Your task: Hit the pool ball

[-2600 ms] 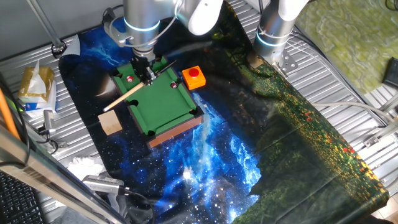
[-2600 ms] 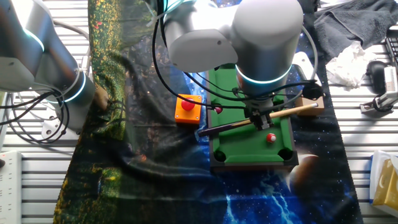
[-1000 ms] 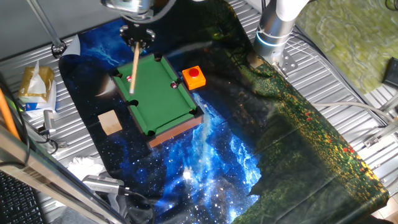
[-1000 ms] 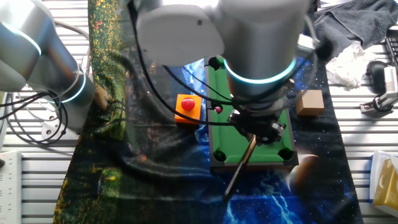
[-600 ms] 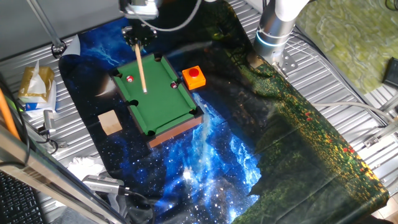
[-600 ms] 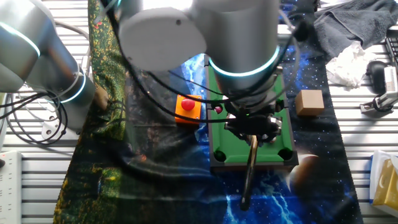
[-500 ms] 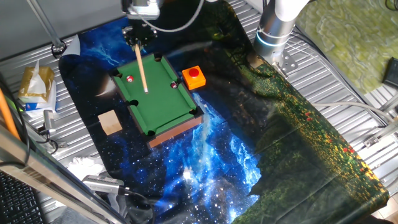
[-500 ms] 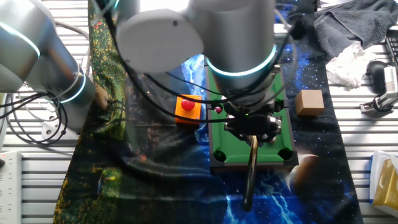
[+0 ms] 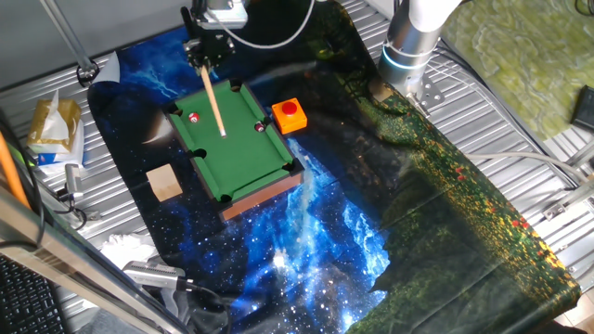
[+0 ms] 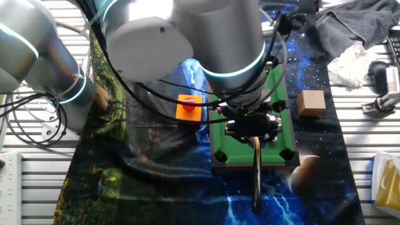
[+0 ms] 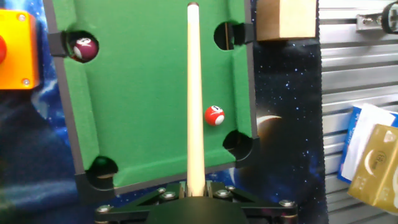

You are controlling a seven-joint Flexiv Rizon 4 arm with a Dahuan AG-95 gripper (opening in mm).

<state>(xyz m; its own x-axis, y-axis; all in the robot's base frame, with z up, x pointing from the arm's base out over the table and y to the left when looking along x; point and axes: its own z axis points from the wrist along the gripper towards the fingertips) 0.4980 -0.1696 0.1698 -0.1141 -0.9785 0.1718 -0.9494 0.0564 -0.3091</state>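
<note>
The green mini pool table (image 9: 237, 148) sits on the starry cloth over the worktop (image 9: 520, 158). Above its end, the hand (image 9: 206, 48) is clenched on a wooden cue (image 11: 194, 93). The red pool ball (image 11: 214, 116) lies just beside the cue, near a corner pocket.

Gripper (image 11: 188, 194) jaws hidden behind housing — red button (image 11: 13, 46) cropped at edge.

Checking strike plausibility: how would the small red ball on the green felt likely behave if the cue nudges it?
The pool ball is round and sits free on flat felt, so it would probably roll readily. Being tiny beside the cue held in the pincer, it is likely light. The corner pocket lies close, so it might drop in.
</note>
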